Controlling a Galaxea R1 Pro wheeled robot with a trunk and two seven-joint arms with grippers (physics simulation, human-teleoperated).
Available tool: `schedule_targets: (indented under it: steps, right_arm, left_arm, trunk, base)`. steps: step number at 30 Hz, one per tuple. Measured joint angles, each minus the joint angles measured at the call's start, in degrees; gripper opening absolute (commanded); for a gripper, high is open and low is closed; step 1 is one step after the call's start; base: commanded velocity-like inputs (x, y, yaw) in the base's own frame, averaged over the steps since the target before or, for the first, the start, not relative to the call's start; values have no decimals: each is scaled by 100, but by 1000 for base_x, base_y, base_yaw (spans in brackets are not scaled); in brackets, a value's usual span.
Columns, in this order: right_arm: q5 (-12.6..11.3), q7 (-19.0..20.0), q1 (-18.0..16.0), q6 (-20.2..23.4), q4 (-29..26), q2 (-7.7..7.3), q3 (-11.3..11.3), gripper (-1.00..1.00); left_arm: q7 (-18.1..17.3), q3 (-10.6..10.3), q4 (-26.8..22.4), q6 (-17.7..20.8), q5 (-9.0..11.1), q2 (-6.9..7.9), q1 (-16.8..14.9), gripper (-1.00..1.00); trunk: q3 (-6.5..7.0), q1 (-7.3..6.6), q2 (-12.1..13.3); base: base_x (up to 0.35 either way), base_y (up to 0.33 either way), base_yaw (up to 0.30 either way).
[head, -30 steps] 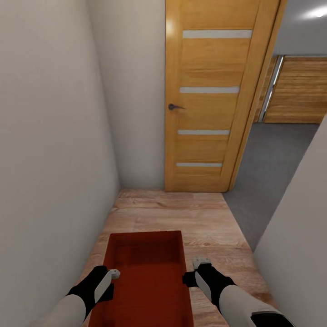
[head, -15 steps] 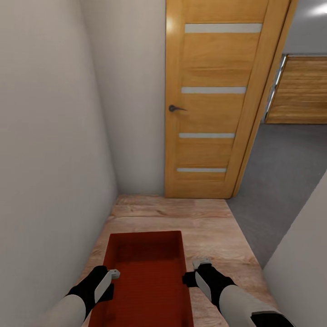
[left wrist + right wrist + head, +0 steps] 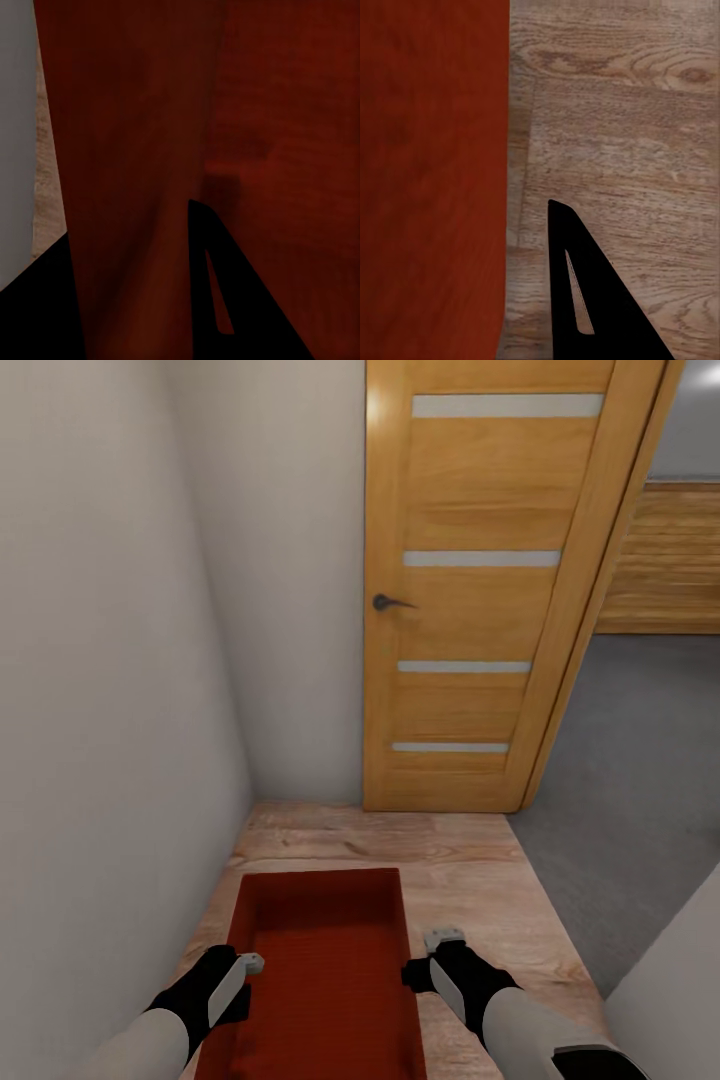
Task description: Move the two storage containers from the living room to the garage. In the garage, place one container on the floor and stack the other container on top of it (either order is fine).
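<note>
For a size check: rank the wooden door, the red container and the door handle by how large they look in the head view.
1. Wooden door, largest, though it stands farther off.
2. Storage container, smaller in the picture despite being closest to the camera.
3. Door handle, by far the smallest.

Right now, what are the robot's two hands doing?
Left end effector: against the storage container's side; cannot tell if shut.
Right end effector: against its other side; cannot tell.
</note>
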Motion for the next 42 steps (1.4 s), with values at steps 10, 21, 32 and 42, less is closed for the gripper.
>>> schedule_targets:
  steps: [10,21,32,42]
  right_arm:
    - [6,-1,0,1,0,1,1,-100]
    - [12,-1,0,2,-2,2,2,-100]
    - [-1,0,0,0,-9,6,3,-100]
    - [-5,2,1,3,-11,4,3,-100]
  left_arm:
    - [1,1,-1,0,1,0,0,-100]
    - [1,3,-2,0,-2,0,0,-100]
    - [-15,4,-6,2,-2,9,1,-100]
    - [-13,5,-4,0,1,8,-1,-100]
  trunk:
    - [0,0,0]
    - [0,0,0]
    - [0,0,0]
    - [0,0,0]
  base:
    - [342,0,0]
    - [342,0,0]
    - [342,0,0]
    - [342,0,-82]
